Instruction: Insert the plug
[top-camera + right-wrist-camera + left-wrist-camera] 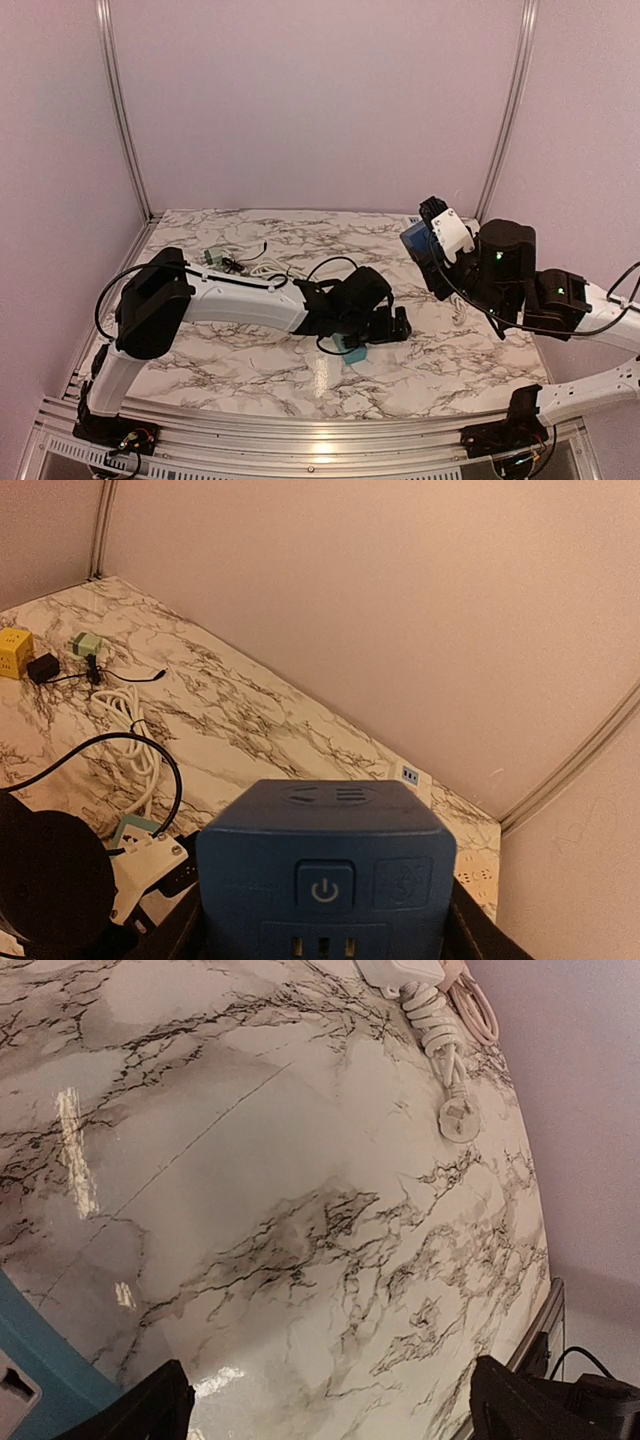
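Well left of the blue socket cube (325, 870), cropped at the frame corner: a teal block (35, 1360), barely a sliver. Beside it the left gripper (335, 1410), spread wide and empty, low over open marble table (250, 1210). Ahead, near the table edge by the wall: the plug (459, 1120), white cord coiled, lying loose. Clamped on the raised cube: right gripper (325, 935), fingers mostly hidden

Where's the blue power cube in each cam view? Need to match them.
Top external: blue power cube right of centre, held aloft in the right gripper.
Left wrist: not in it.
Right wrist: bottom centre, close up, power button facing the camera.
Shared landmark: the marble tabletop.
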Robot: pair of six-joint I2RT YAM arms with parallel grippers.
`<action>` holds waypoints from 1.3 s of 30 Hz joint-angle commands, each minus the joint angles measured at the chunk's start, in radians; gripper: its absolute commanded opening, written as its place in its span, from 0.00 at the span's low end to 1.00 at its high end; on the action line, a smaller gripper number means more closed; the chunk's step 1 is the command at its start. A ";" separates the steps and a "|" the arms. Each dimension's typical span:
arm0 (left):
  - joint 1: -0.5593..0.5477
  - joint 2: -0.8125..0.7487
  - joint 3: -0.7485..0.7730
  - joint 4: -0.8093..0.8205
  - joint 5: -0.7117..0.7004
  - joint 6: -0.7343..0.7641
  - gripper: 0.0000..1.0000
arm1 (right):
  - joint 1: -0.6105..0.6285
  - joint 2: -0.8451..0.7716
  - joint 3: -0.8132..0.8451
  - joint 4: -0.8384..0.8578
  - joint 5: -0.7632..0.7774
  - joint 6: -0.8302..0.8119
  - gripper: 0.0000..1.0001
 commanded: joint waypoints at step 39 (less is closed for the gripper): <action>0.310 -0.485 -0.479 -0.016 -0.309 0.083 0.99 | -0.003 0.128 0.093 -0.018 -0.228 0.014 0.00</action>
